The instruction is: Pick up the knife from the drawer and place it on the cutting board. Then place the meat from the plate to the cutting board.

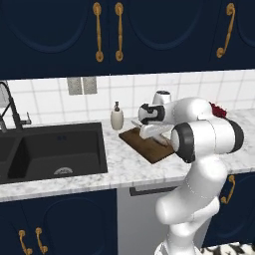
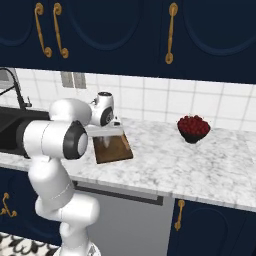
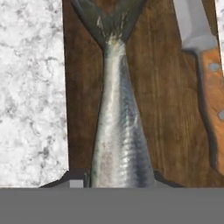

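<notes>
Dark brown wooden cutting board [image 3: 162, 87]: on the marble counter [image 3: 30, 87], set back from its front edge, beside the sink.
Kitchen knife, light wooden handle, silver-grey blade [image 3: 210, 87]: lies along one long edge of the board; this step looks done.
Grey-silver fish-shaped meat [image 3: 118, 131]: stretched lengthwise down the board's middle, tail away from the hand.
Two-finger gripper [image 3: 120, 181]: tips flank the fish's body, seemingly gripping it, though contact is hard to confirm. Release appears to remain.
</notes>
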